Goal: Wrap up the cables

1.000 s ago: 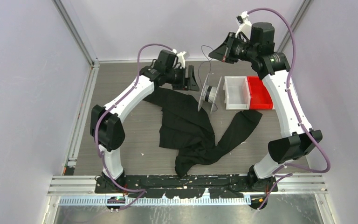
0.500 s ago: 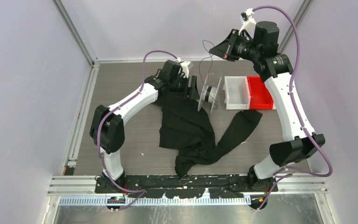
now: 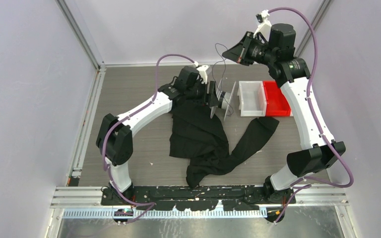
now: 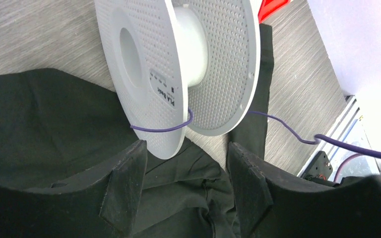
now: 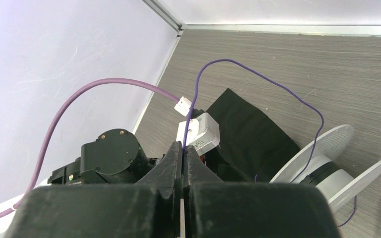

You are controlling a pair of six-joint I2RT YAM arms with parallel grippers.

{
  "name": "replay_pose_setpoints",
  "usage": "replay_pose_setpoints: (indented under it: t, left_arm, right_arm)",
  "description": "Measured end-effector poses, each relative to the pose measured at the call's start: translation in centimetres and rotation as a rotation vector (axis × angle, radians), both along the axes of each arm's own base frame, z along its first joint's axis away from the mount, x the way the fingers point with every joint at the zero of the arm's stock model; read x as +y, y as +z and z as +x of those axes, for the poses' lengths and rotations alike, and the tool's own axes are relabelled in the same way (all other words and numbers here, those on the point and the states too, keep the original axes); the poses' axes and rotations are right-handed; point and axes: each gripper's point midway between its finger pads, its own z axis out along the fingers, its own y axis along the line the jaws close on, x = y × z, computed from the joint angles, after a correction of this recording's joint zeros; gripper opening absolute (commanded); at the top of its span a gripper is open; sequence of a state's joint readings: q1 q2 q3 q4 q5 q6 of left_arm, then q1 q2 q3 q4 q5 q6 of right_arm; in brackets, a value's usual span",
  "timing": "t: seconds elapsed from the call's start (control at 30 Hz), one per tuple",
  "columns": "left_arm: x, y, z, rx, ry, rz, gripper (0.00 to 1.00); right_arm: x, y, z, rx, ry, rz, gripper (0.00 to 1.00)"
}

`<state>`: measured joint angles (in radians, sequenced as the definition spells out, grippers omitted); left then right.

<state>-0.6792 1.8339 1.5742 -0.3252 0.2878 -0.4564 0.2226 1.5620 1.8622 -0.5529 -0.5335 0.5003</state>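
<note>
Okay, cable (image 5: 222,60), thin, light, floppy, likely slippery, arcs from spool (image 5: 337,135) at frame lower right up to right end effector (image 5: 183,148), pressed together and pinching it. Left end effector (image 4: 186,168) spread below spool rim. Best held pinched, kept taut.

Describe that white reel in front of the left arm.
The white reel looks plastic: two round discs dotted with tiny holes, joined by a smooth hub, with a centre hole and small label. It stands on edge beside the black cloth. A thin purple wire crosses its near rim. The left tool is open, not touching it.
</note>
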Motion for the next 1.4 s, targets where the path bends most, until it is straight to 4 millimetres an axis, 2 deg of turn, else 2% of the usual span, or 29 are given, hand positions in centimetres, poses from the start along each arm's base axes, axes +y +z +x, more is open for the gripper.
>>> replay_pose_setpoints:
  t: [0.17,0.3,0.7,0.83,1.03,1.23,1.4]
  left_arm:
    - [-0.3,1.2,0.6,-0.022,0.021,-0.016,0.53]
    - [-0.5,1.9,1.4,-0.047,0.038,-0.028,0.52]
    - [-1.0,0.0,2.0,-0.051,0.068,0.024,0.53]
    - [-1.2,0.3,2.1,-0.061,0.073,0.023,0.56]
    - [-1.8,1.1,2.4,-0.084,0.081,0.017,0.54]
    - [-1.7,0.7,2.9,-0.094,0.11,0.039,0.55]
    - [-1.8,0.5,3.4,-0.099,0.126,0.048,0.6]
  right_arm:
    - [0.0,-0.3,0.0,0.007,0.0,-0.001,0.01]
    - [0.0,-0.6,0.1,0.013,0.0,-0.002,0.01]
    - [-0.1,-0.3,-0.4,0.007,-0.001,0.001,0.01]
    - [-0.1,-0.3,-0.4,0.007,-0.001,0.002,0.01]
    - [-0.1,-0.3,-0.4,0.007,-0.002,0.001,0.01]
    - [-0.1,-0.4,-0.4,0.009,-0.002,0.001,0.01]
    - [-0.1,-0.4,-0.5,0.013,-0.002,0.0,0.01]
